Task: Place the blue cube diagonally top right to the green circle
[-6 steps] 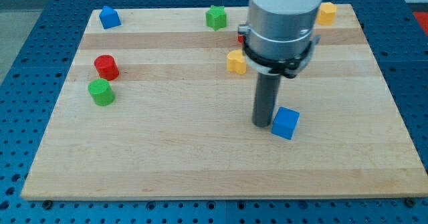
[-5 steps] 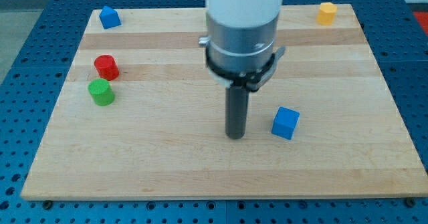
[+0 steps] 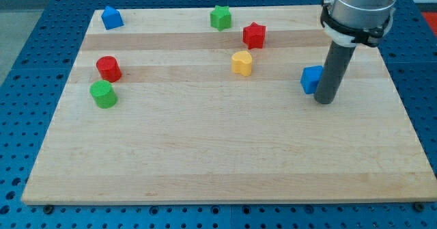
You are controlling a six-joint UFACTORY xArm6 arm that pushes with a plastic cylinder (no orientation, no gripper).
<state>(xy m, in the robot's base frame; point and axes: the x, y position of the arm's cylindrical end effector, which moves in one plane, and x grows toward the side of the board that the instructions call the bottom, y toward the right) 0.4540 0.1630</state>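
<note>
On the desk (image 3: 205, 160), my tip (image 3: 325, 100) touches the right side of the blue cube (image 3: 311, 79), which has no long axis, sits turned slightly askew, and lies well right of the green circle (image 3: 104, 94); no claw here.

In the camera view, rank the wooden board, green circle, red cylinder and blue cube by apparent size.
1. Wooden board, by far the largest.
2. Red cylinder and green circle look alike; I won't rank them.
3. Blue cube is unsure: my tip hides part of it.
</note>
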